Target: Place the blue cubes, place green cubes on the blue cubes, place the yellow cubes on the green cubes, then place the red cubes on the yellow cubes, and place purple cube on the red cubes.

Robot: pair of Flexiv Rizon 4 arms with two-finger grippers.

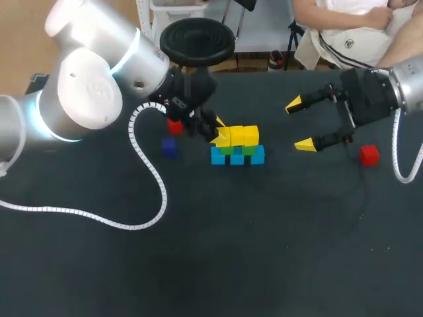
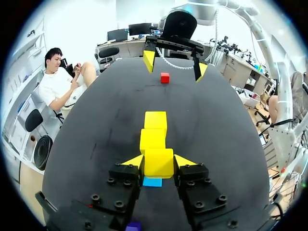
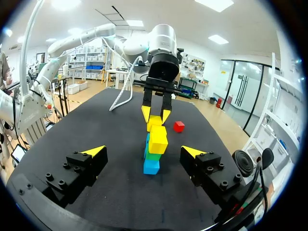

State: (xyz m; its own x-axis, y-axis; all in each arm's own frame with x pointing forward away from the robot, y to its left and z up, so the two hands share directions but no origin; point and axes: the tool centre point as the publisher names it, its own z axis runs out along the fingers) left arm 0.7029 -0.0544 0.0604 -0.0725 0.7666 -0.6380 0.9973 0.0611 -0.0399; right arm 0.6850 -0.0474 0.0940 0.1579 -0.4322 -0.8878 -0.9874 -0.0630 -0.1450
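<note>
Three yellow cubes (image 1: 236, 135), two red cubes (image 1: 369, 154)

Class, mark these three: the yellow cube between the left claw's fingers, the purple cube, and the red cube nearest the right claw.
yellow cube (image 2: 158, 162): left wrist view, middle of its visible face.
purple cube (image 1: 170, 148): head view, its centre.
red cube (image 1: 369, 154): head view, its centre.

L arm (image 1: 86, 86) reaches to the cube stack (image 1: 236, 146), L gripper (image 1: 217, 131) pinching the yellow cube (image 2: 159, 161) at the stack's left end. R gripper (image 1: 301, 124) gapes wide, to the stack's right, apart.
</note>
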